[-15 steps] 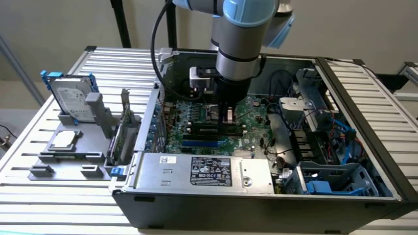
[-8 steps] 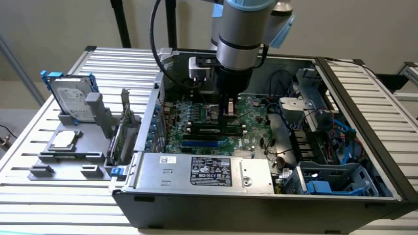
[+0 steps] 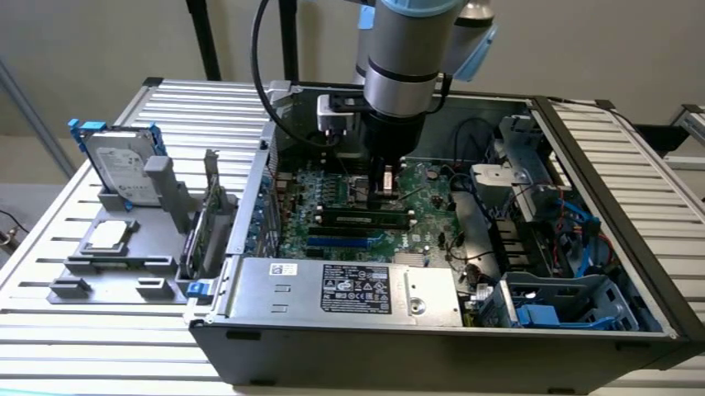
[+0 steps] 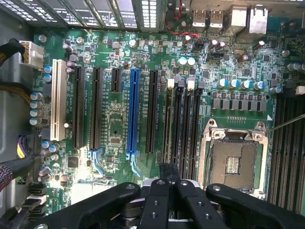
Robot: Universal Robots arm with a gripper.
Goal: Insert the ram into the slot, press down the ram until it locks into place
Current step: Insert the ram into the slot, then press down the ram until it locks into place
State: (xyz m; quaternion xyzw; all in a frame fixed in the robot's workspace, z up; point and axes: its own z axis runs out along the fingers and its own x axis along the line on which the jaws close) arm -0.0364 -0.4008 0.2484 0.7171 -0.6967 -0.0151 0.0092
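The case [image 3: 441, 346] lies open on top, so the way down to the board [image 4: 116, 114] is free over its middle, where the arm [image 3: 397, 66] stands. The power supply [image 3: 355, 289] blocks the case's front edge. A drive cage [image 3: 562, 297] and cables [image 3: 576, 216] crowd its edge at the exterior view's right. The black sockets [image 4: 183, 124] sit between the blue slot [image 4: 133, 112] and the low processor seat [image 4: 233, 160].

A robotics lab: an opened computer case [image 3: 441, 351] on a slatted aluminium bench [image 3: 99, 346].
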